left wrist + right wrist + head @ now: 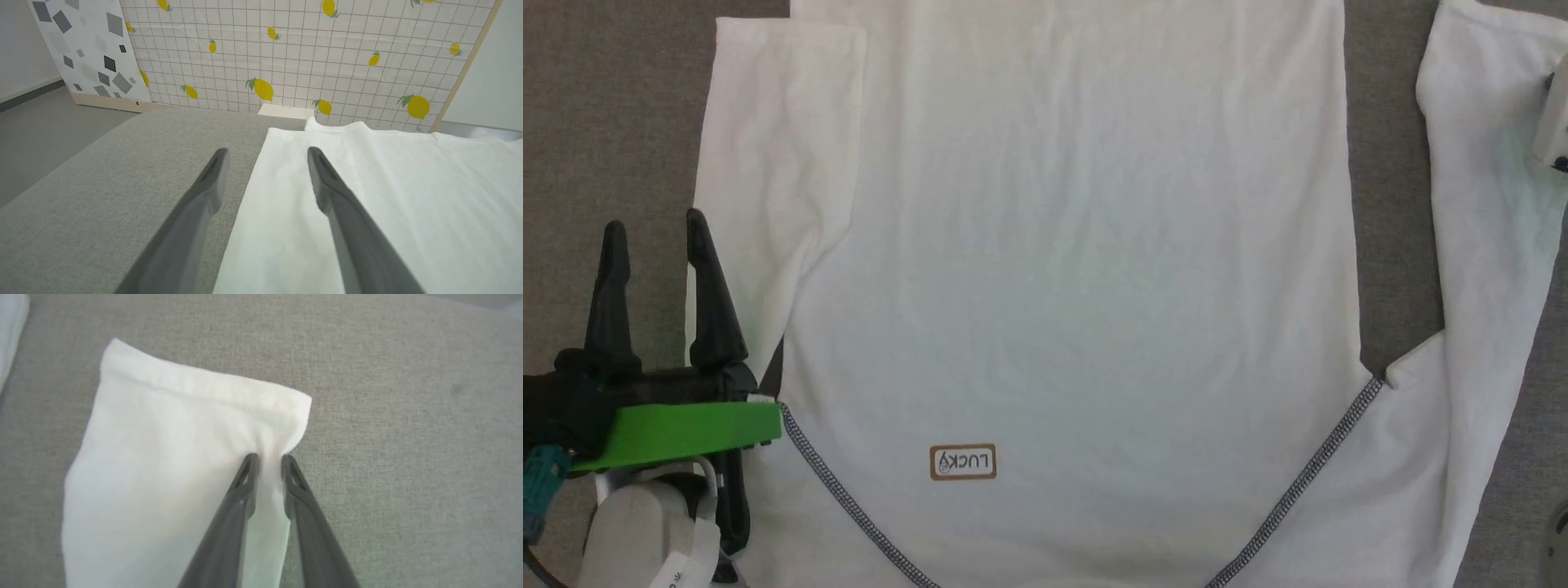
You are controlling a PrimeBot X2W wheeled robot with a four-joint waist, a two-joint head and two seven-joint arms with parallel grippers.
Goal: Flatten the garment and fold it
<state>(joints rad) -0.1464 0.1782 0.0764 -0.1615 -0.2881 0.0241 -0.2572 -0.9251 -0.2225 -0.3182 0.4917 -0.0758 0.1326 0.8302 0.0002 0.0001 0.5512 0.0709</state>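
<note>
The garment (1078,245), a white T-shirt, lies spread flat on the grey cloth surface (613,98). Its dark-stitched seams (841,490) and a brown label (963,462) are at the near end. My left gripper (654,222) is open beside the shirt's left sleeve (776,163). In the left wrist view the left gripper (266,151) straddles the sleeve's edge (261,179), one finger over cloth and one over the grey surface. My right gripper (267,457) is shut on the right sleeve (163,457), pinching bunched fabric near the corner of its hemmed end.
A lemon-print grid panel (310,49) and a speckled panel (86,49) stand beyond the surface's far edge. A pale flat box (286,111) lies there too. Grey floor (45,118) drops off on the left. A pale part of the right arm (1553,122) shows over the right sleeve.
</note>
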